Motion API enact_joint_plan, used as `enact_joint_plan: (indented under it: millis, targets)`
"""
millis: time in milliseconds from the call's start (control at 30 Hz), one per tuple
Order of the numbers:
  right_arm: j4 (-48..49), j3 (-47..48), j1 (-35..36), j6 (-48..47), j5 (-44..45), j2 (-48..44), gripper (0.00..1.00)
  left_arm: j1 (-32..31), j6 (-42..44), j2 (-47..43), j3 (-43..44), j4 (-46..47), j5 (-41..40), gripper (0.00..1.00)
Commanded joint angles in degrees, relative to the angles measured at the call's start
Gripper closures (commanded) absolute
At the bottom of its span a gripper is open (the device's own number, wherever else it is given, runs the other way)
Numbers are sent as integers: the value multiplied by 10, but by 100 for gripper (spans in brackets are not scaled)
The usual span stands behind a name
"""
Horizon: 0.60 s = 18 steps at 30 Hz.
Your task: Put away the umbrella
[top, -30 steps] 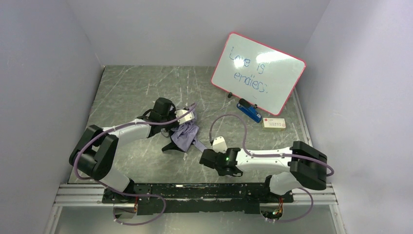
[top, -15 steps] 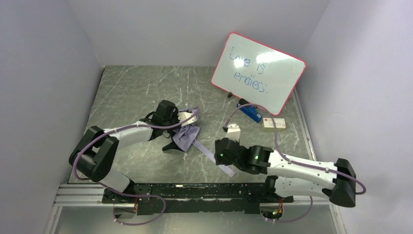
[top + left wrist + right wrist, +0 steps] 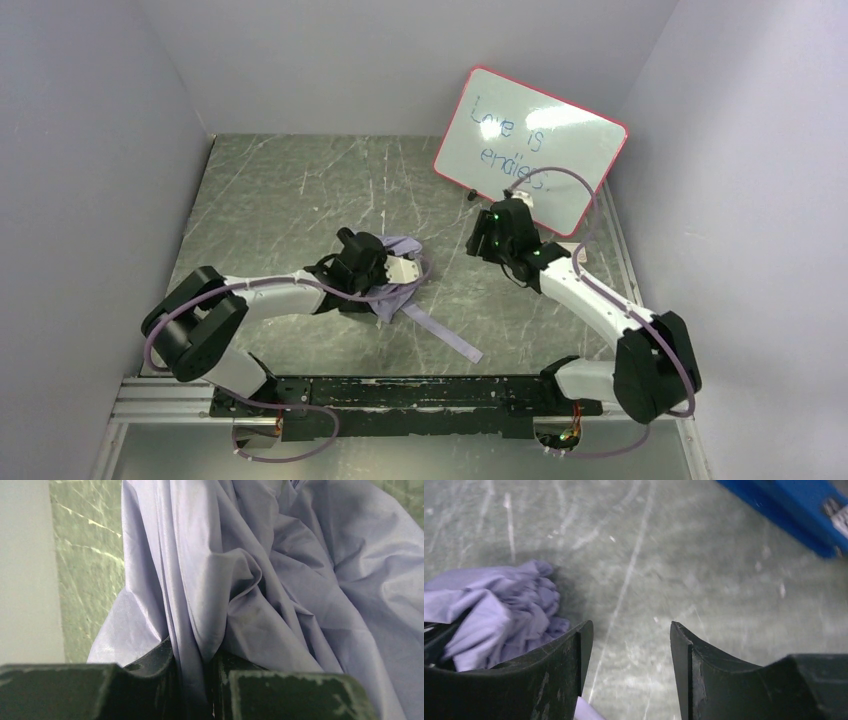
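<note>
Green marbled table: umbrella, whiteboard

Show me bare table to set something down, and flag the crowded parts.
Bare: the far-left table, between the left wall and the whiteboard, behind the umbrella; also the near strip between the strap and the right arm. Crowded: the middle, where the left tool pinches the umbrella, and by the right tool near the blue eraser.
</note>
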Motion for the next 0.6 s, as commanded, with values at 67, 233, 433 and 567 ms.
enact_joint_plan:
  millis: [67,233,433,567]
  targets:
    - [272,-5,-25,-188,-130,32,38,-65,53,26,-36,96,-130,95]
    - [424,-39,-50,-296,-221,46,38,-101,114,51,-87,191,-201,95]
    - [239,79,-69,-518,-442,143,36,-133,182,84,-151,325,-267,95]
    - [142,139,-70,-645,-549,194,35,-168,217,121,-175,410,-309,95]
